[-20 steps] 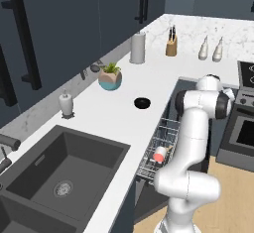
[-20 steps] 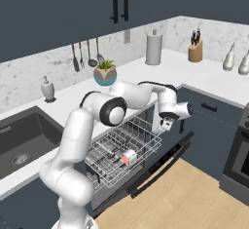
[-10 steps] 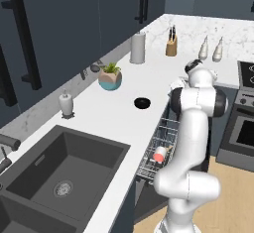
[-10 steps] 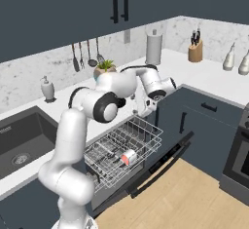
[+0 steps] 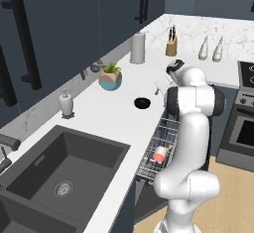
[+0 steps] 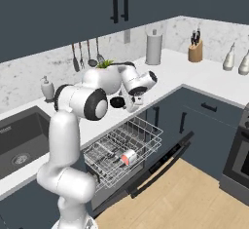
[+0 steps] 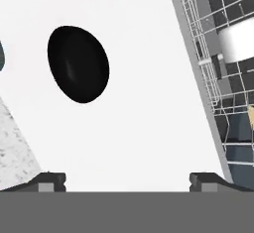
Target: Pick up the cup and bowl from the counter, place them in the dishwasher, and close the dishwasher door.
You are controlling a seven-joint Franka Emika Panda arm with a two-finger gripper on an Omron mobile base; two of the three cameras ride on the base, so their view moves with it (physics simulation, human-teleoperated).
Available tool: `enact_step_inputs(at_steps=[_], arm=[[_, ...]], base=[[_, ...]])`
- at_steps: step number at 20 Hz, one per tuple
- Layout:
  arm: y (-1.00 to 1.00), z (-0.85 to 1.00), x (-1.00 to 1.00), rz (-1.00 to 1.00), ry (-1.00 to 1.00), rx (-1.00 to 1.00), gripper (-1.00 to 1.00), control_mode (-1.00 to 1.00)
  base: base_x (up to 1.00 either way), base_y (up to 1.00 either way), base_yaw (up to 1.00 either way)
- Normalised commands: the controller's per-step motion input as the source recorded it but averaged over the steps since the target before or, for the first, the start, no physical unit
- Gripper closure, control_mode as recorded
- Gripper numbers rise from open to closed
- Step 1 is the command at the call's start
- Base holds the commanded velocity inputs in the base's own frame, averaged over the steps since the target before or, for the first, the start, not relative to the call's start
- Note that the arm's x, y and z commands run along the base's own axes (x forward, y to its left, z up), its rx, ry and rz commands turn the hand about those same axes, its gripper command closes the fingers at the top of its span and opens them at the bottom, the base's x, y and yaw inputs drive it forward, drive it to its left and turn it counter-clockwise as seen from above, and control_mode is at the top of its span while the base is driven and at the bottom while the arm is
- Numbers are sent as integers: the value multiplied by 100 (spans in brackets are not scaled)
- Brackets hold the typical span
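The gripper (image 6: 132, 107) hangs over the counter (image 5: 114, 115) with its jaws spread wide and nothing between them. The bowl (image 7: 78, 64) sits on the counter near the gripper, apart from the fingertips (image 7: 49, 181). The cup (image 6: 129, 157) lies on its side in the wire rack (image 6: 124, 147) of the dishwasher, which stands pulled out. The dishwasher door (image 6: 160, 164) appears fully lowered, though partly hidden.

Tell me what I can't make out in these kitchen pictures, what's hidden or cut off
- Dishwasher door: in the left base view the arm's body covers it.
- Cup: hand view's right edge cuts it; a pale shape in front of rack wires.
- Plant pot: right base view, the arm's white shoulder hides most of it.
- Bowl: right base view, arm partly covers it.
- Gripper: open; hand view shows just its fingertips.
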Motion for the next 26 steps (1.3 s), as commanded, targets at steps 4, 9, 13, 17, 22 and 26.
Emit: enact_step_inputs(at_steps=[4, 9, 13, 17, 22, 26], arm=[[19, -34, 19, 0, -26, -30, -100, -100], [25, -30, 6, 0, -17, -24, -100, -100], [30, -14, 40, 0, -5, -16, -100, -100], [12, -10, 58, 0, 0, -12, -100, -100], [0, -9, 59, 0, 6, -10, -100, -100], [0, -8, 44, 0, 10, -6, -100, -100]], base=[[0, 0, 0], [0, 0, 0], [0, 0, 0], [0, 0, 0], [0, 0, 0], [0, 0, 0]])
